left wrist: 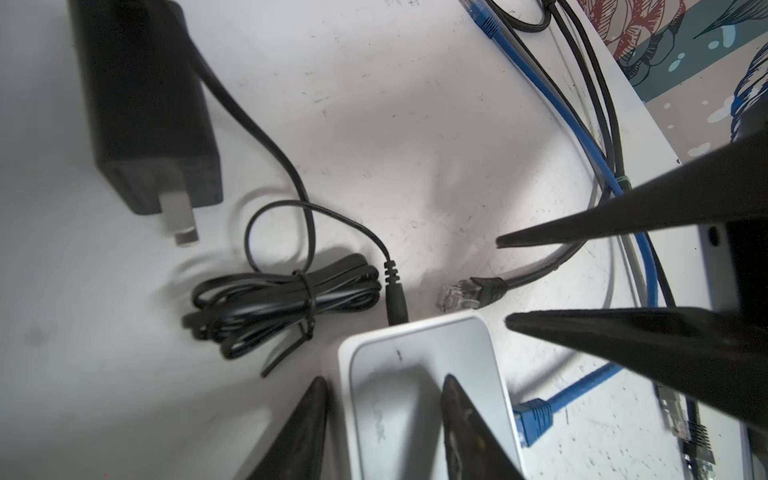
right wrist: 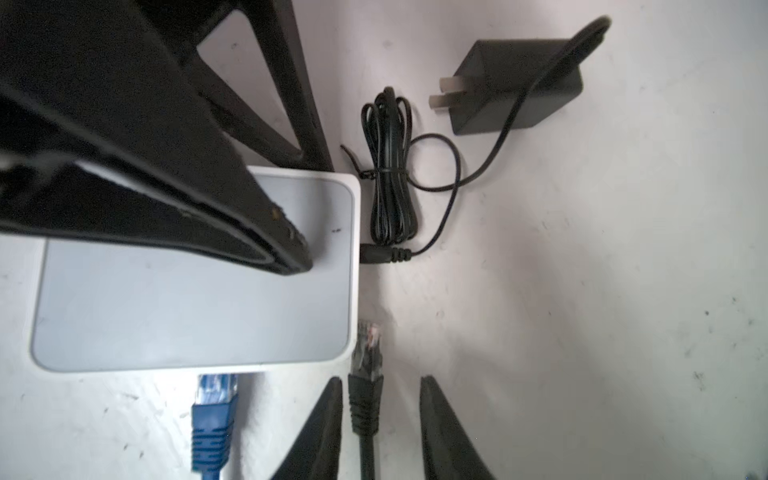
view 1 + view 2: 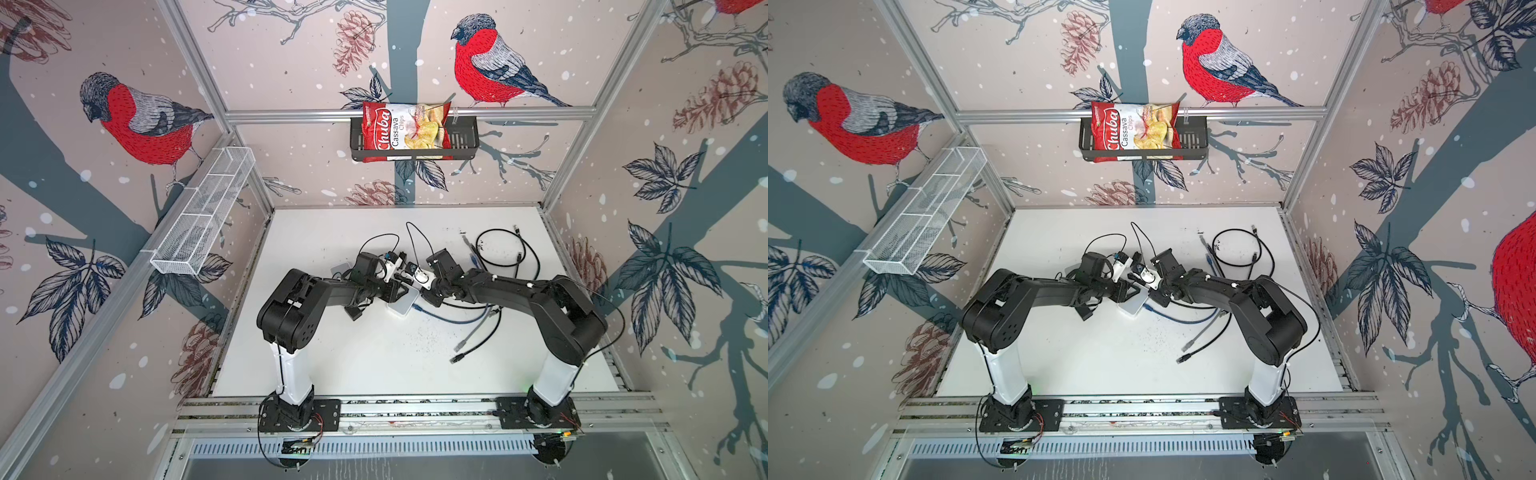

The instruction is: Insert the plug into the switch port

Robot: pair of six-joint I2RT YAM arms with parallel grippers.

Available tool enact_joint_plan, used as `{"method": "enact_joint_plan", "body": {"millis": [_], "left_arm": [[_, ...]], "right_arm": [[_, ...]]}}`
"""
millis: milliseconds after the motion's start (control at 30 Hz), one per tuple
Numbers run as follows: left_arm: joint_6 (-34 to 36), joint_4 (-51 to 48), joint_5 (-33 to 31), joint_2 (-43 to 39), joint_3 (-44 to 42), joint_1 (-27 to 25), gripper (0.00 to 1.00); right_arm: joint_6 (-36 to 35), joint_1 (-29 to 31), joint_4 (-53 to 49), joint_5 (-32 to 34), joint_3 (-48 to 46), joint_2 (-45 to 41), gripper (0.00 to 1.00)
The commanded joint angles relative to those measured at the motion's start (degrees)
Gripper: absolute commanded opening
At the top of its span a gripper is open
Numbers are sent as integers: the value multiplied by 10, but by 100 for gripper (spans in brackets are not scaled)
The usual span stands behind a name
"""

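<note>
The white switch lies flat mid-table and shows under the arms in both top views. My left gripper is open astride the switch's edge. One of its fingers rests on the switch's top, the other stands just outside its side wall. The black plug with its clear tip lies on the table beside the switch's corner, outside any port. My right gripper is open around the plug's boot, with a gap on one side.
A black power adapter and its bundled cord lie past the switch, with the barrel jack in its side. A blue plug lies at another side. Loose cables lie right; a chips bag hangs on the back wall.
</note>
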Motion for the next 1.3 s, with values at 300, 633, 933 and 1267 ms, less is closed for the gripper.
{"method": "enact_joint_plan", "body": {"millis": [300,633,933,1267], "left_arm": [[-13,-89,-38,-11,-19,13,43],[-11,-92,-36,-12,-17,13,43],[-9,-92,-32,-12,-17,13,43],[-8,-94,-37,-12,-16,14,43]], "right_arm": [[-38,2,-33,5,1,9,34],[-38,20,-22,34,2,32,33],[-46,28,-24,71,5,45,22],[-56,4,-59,25,20,32,7]]}}
